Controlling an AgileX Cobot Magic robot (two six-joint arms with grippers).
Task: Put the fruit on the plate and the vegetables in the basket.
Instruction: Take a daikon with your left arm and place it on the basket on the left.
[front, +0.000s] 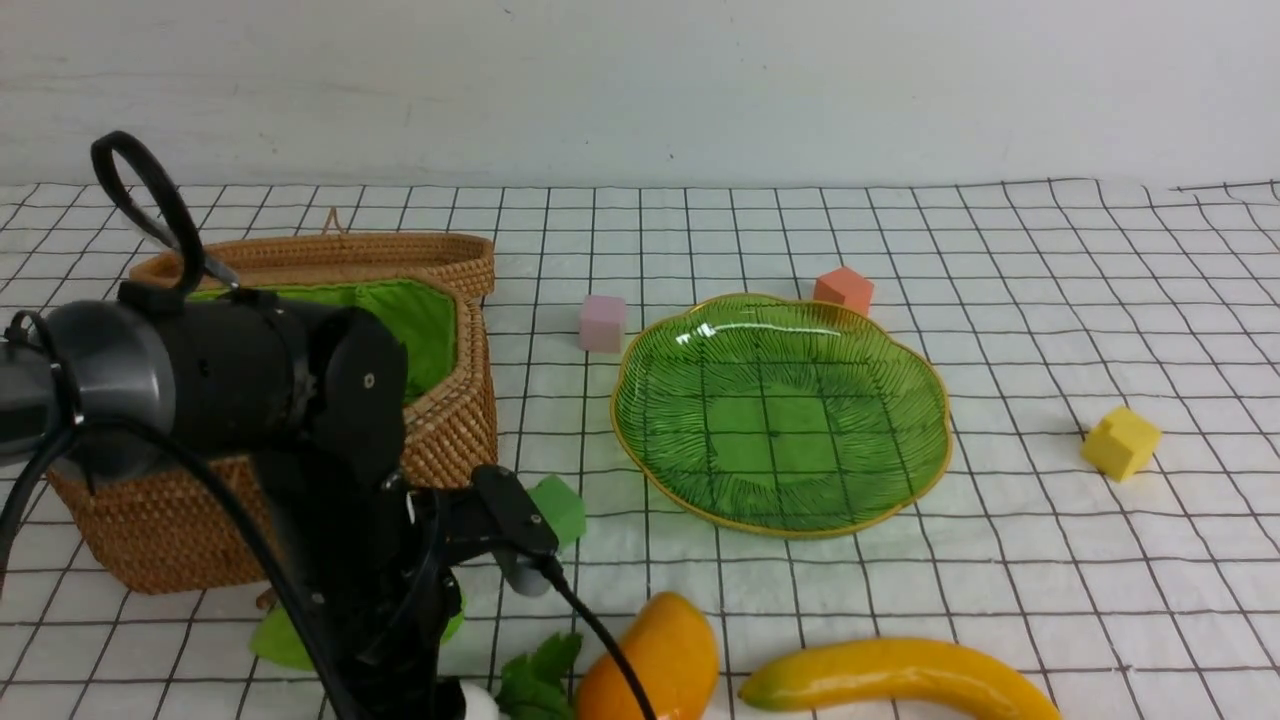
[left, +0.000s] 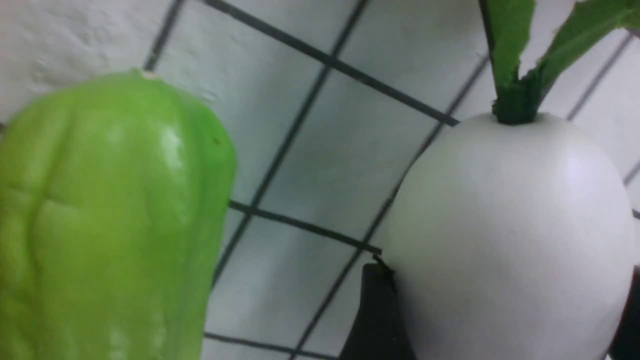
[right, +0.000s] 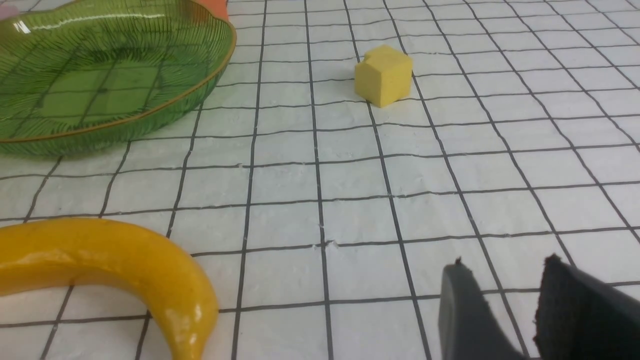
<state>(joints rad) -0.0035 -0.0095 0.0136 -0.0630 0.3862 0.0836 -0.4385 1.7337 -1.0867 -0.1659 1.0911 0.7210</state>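
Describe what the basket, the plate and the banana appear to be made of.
Basket: woven rattan or similar, matte brown, with visible interlaced strands; its green lining looks like cloth, given the soft folds.
Plate: glossy, see-through green, grid lines showing through; glass or clear plastic.
Banana: probably plastic, smooth and yellow with shiny highlights.

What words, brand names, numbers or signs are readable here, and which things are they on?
There are none to read: no lettering shows on the basket, the plate, the banana, the mango, the radish, the green gourd or the yellow cube.
The dark lines on the white tabletop are only a grid.
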